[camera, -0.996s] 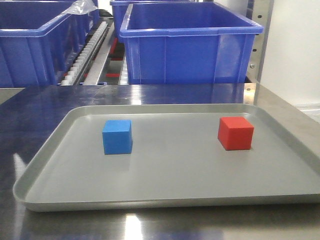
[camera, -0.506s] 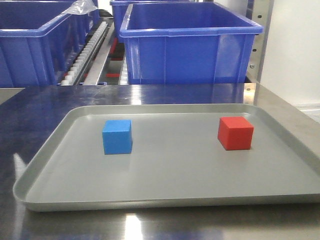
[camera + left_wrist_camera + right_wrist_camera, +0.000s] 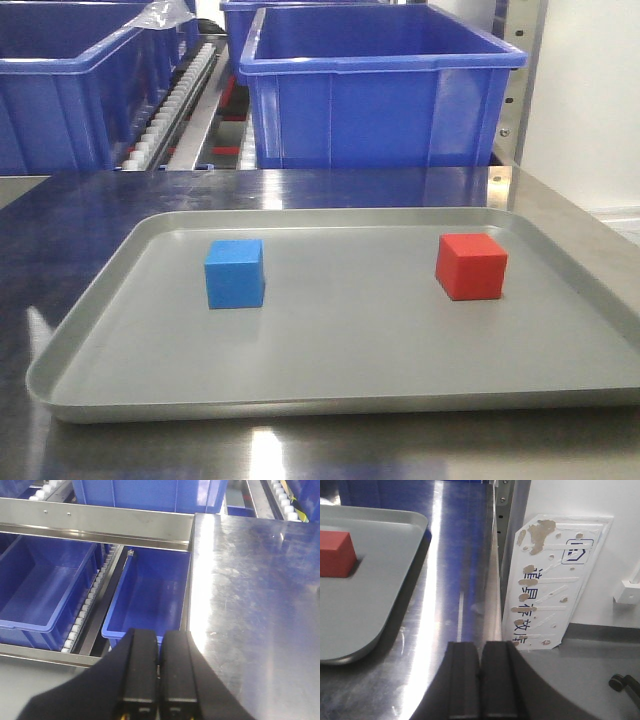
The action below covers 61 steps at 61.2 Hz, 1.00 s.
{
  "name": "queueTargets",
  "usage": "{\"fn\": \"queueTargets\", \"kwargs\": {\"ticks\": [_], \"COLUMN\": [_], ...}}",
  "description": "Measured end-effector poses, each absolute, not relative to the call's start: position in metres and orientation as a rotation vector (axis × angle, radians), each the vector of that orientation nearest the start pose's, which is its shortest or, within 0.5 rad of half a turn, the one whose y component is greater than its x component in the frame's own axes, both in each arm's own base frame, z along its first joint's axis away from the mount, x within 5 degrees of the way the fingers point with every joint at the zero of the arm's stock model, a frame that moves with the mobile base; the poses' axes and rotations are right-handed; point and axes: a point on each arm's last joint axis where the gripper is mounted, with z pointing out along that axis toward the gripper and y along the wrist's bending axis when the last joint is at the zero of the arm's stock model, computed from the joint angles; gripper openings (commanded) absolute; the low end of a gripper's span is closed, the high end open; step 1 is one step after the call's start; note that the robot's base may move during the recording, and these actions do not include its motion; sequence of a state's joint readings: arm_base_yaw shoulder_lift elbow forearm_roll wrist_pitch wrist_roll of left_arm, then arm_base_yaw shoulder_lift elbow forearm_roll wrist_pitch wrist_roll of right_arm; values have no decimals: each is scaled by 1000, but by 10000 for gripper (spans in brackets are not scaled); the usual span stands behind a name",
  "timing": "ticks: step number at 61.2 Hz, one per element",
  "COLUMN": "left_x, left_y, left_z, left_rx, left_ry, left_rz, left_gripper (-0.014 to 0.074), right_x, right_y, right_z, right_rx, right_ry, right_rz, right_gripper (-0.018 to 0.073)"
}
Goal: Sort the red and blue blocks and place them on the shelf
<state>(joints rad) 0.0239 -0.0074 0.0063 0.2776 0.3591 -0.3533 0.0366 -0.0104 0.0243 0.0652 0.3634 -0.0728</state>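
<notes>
While both blocks (image 3: 235, 273) (image 3: 471, 266) lie free, left claw (image 3: 159, 635) and right claw (image 3: 481, 646) are closed, empty.

I see one block (image 3: 235, 273) at nine o'clock and the other block (image 3: 471, 266) at three on the tray (image 3: 350, 345), well apart, with bins (image 3: 375, 110) on the shelf (image 3: 180, 100) at twelve.

Nothing has shifted in the front-facing view over the last second: the small bright blue cube (image 3: 235, 273) and small bright red cube (image 3: 471, 266) sit on the shallow grey metal tray (image 3: 350, 350) just where they were. The wrist views offer no earlier picture for comparison.
</notes>
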Motion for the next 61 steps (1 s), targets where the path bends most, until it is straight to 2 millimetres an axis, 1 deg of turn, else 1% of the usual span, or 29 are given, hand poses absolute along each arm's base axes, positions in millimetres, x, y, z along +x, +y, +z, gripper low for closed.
{"fn": "queueTargets", "kwargs": {"ticks": [18,27,42,51,61], "left_x": [52,52,52,52,52], "left_y": [10,10,10,10,10], "left_z": [180,180,180,180,180], "left_rx": [-174,-174,-174,-174,-174], "left_ry": [1820,1820,1820,1820,1820], "left_rz": [40,40,40,40,40], "left_gripper": [122,122,122,122,122], "right_x": [53,56,67,73,81], "right_y": [4,4,4,4,4], "right_z": [176,192,215,229,247], "right_rx": [-59,-59,-63,-69,-63], "right_ry": [1832,1832,1875,1833,1731], "right_rz": [38,38,32,17,10], "right_gripper": [67,67,67,67,67]}}
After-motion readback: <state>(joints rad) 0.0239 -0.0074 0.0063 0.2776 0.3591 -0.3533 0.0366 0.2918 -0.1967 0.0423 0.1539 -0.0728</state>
